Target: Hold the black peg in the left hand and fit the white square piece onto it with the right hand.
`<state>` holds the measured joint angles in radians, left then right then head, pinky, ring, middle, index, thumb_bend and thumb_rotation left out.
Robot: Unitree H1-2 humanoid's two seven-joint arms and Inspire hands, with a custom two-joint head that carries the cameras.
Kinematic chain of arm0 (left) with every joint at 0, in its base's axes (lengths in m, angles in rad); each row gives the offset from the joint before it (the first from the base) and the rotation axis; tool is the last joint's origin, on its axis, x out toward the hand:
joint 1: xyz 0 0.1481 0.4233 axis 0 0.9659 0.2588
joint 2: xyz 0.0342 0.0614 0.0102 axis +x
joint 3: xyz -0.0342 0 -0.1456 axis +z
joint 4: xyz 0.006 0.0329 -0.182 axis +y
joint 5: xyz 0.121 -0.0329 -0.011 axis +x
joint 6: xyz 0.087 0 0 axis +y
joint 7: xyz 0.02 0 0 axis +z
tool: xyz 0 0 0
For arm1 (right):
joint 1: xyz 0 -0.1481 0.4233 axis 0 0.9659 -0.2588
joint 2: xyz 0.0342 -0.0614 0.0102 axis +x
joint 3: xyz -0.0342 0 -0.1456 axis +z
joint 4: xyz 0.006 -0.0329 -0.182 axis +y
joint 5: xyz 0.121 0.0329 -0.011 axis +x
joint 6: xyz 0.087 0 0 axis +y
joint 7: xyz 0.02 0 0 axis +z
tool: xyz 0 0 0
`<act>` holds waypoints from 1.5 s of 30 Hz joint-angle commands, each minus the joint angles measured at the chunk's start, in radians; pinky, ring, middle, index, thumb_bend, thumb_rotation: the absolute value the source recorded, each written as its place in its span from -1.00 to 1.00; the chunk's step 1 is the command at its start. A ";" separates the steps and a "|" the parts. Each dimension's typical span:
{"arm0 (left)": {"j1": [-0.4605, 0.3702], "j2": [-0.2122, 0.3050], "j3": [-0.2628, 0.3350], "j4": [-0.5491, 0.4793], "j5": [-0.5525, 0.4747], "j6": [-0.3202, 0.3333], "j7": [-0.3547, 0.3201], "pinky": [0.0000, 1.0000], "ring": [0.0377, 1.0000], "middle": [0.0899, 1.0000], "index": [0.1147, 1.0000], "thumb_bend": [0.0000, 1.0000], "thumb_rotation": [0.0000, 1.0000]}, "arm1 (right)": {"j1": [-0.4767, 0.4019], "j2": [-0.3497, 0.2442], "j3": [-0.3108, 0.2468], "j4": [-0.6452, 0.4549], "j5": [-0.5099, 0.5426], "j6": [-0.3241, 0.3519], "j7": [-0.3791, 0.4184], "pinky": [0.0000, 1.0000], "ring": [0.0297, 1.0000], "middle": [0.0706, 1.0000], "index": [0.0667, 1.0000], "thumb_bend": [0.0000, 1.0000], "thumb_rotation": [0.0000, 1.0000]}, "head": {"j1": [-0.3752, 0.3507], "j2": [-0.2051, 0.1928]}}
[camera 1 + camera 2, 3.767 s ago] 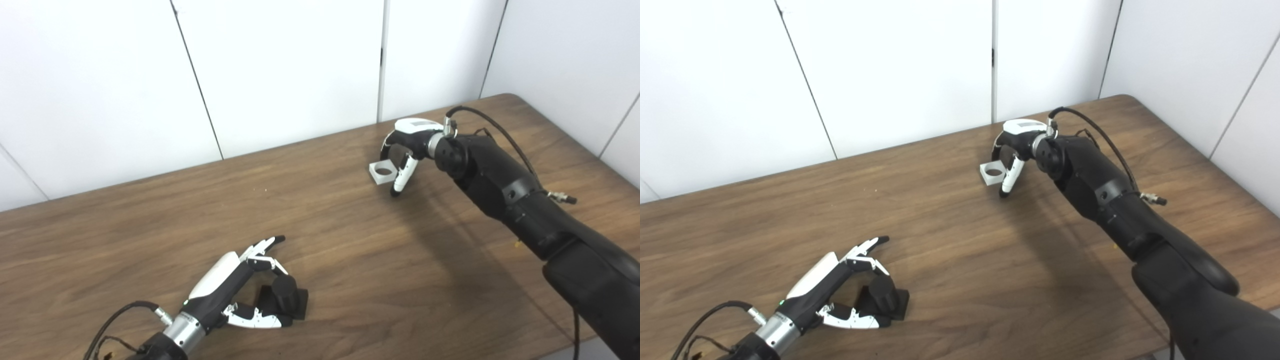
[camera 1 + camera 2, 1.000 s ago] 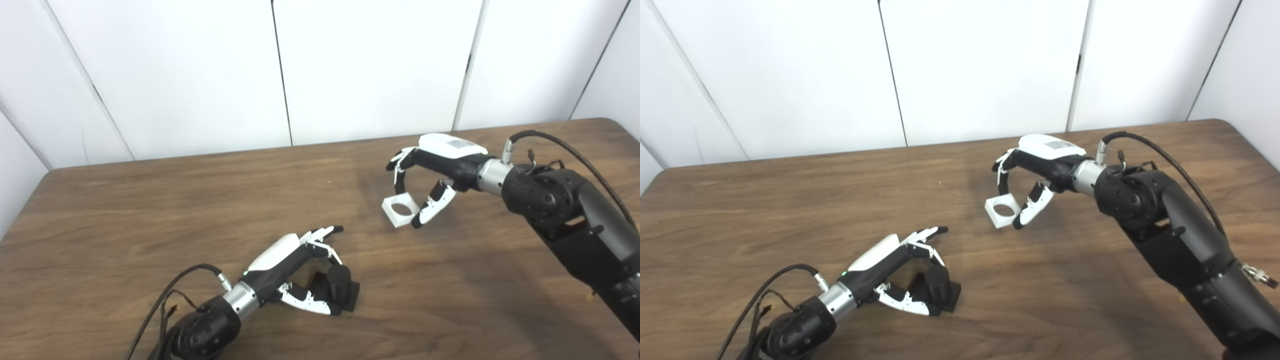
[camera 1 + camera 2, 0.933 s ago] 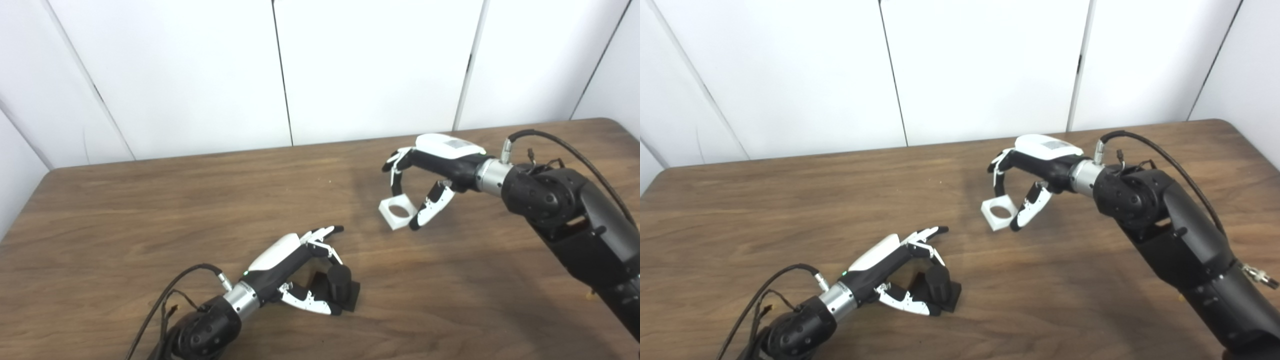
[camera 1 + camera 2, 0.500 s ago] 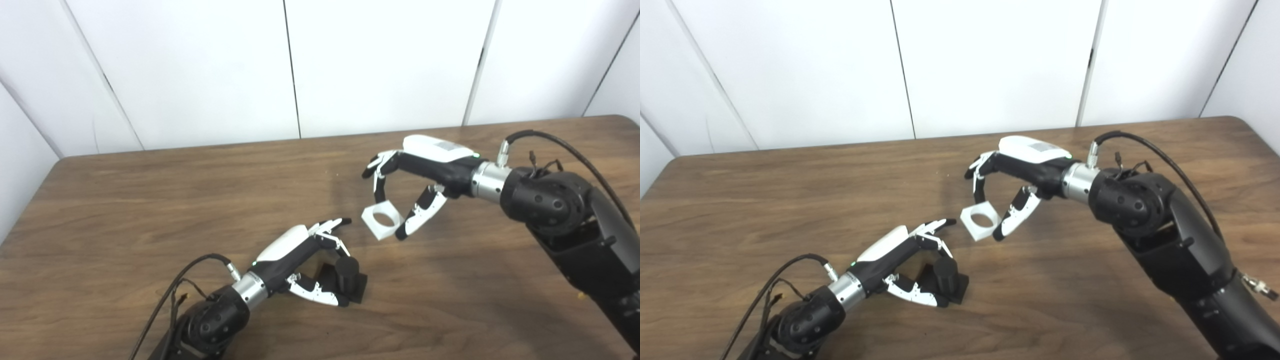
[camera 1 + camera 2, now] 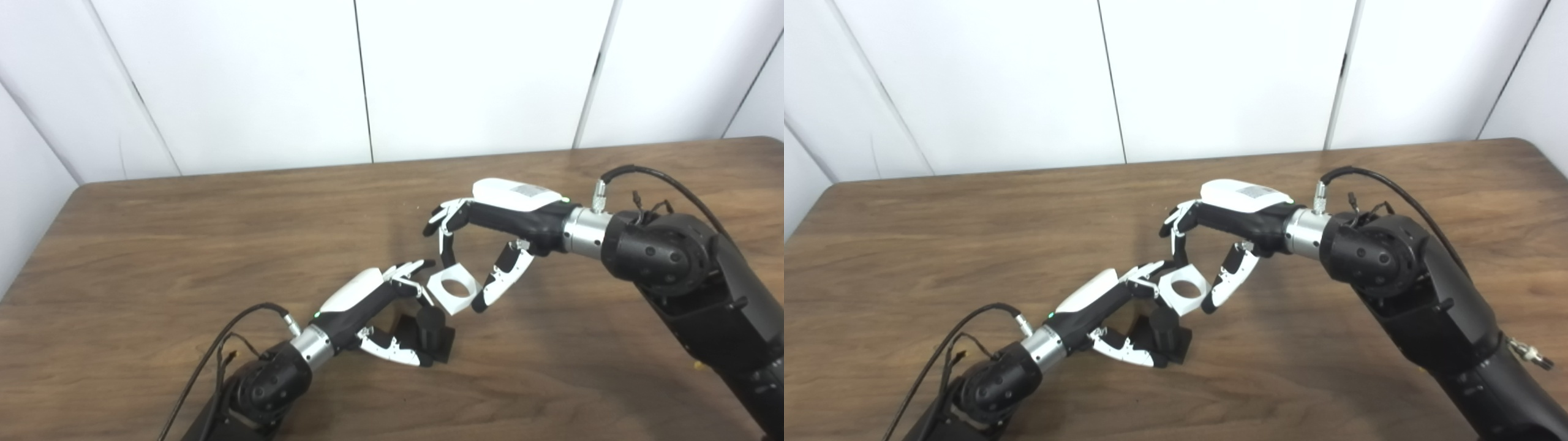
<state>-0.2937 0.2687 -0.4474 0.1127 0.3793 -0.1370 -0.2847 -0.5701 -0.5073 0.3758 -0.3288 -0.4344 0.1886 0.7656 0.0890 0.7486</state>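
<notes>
The white square piece point(image 5: 453, 288) is a small flat block with a round hole through its middle and squared corners; it is tilted, one corner pointing down, so the hole faces up and toward the camera. It sits just right of the frame's centre, lifted clear of the brown wooden table point(image 5: 153, 245). The right hand point(image 5: 490, 245) reaches in from the right side of the frame and is closed on the piece: its fingers point(image 5: 446, 229) curl down onto the upper left edge while the thumb point(image 5: 499, 282) presses against the lower right edge.

The black peg point(image 5: 430, 324) is a short dark cylinder standing upright on a flat black square base that lies on the table, a little below and left of the white piece. The piece's lowest corner hangs just above the peg's top, close to it; whether they touch cannot be told, and the hole is not over the peg. The left hand point(image 5: 373, 315) comes up from the lower left of the frame and lies beside the peg with its fingers spread: its fingers point(image 5: 407, 272) stretch out above and to the left of the peg, near the left edge of the white piece, and the thumb point(image 5: 395, 353) lies low along the front of the base. The hand brackets the peg rather than wrapping it tightly; a firm grip cannot be made out in either view.

There are no containers on the table.
</notes>
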 commanded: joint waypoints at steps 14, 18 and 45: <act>0.024 0.003 -0.035 0.045 0.069 0.096 -0.049 1.00 1.00 1.00 -0.15 0.04 -0.86 | -0.030 0.023 0.031 -0.034 0.000 -0.015 0.016 0.68 0.80 0.60 -0.12 0.03 -0.72 | 0.005 0.008; 0.024 0.003 -0.035 0.035 0.071 0.106 -0.053 1.00 1.00 1.00 -0.15 0.04 -0.86 | -0.023 0.026 0.038 -0.024 -0.004 -0.028 0.012 0.70 0.79 0.60 -0.12 0.03 -0.72 | 0.009 0.011; 0.031 -0.007 -0.050 0.023 0.077 0.115 -0.054 1.00 1.00 1.00 -0.15 0.04 -0.86 | -0.010 0.029 0.038 0.075 -0.002 -0.037 0.004 0.69 0.81 0.62 -0.12 0.03 -0.72 | 0.017 0.022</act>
<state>-0.2938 0.2536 -0.4551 0.0971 0.3977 -0.0951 -0.2799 -0.5404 -0.4751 0.4235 -0.2593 -0.4329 0.1743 0.7878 0.1058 0.7701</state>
